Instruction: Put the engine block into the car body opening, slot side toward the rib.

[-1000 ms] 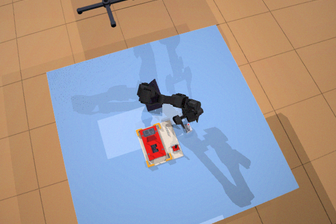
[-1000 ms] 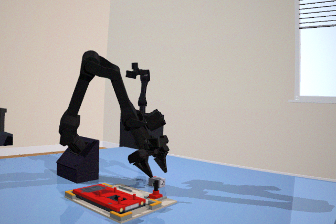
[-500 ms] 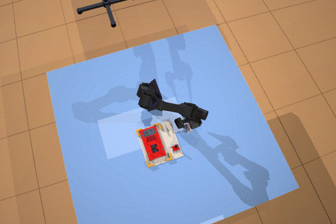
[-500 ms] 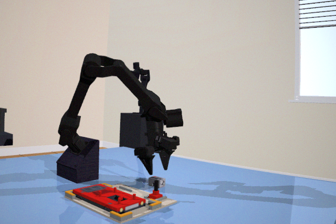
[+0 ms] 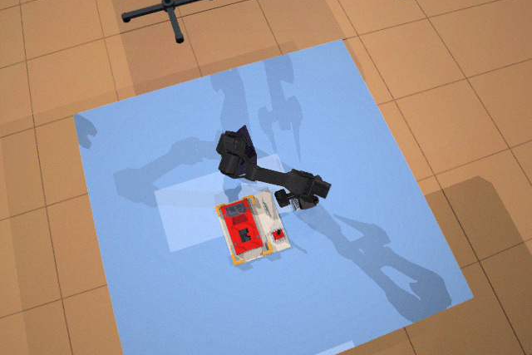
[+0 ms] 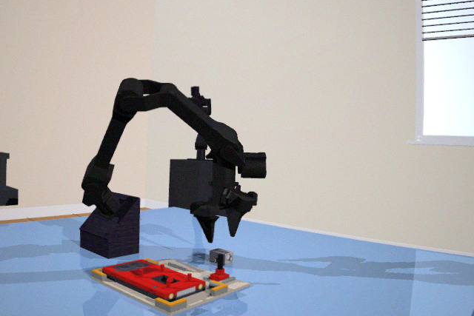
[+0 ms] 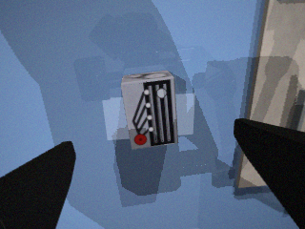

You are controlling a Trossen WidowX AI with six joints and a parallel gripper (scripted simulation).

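Observation:
The engine block (image 5: 295,204) (image 6: 221,253) (image 7: 149,112) is a small light-grey block with black stripes and a red dot on its upper face. It lies on the blue mat beside the beige base plate. My gripper (image 5: 296,202) (image 6: 221,238) (image 7: 155,137) is open and empty above the block; in the wrist view the block shows between the two fingers, with gaps on both sides. The red car body (image 5: 255,239) (image 6: 124,273) sits within orange corner pieces on the plate. Its dark opening (image 5: 244,234) (image 6: 164,278) holds no block. The rib inside is too small to make out clearly.
The base plate (image 5: 284,246) (image 6: 241,284) (image 7: 276,43) lies close to the block's right in the wrist view. A red piece with a black upright post (image 5: 277,234) (image 6: 219,275) stands on the plate. The arm's dark base stands behind the plate.

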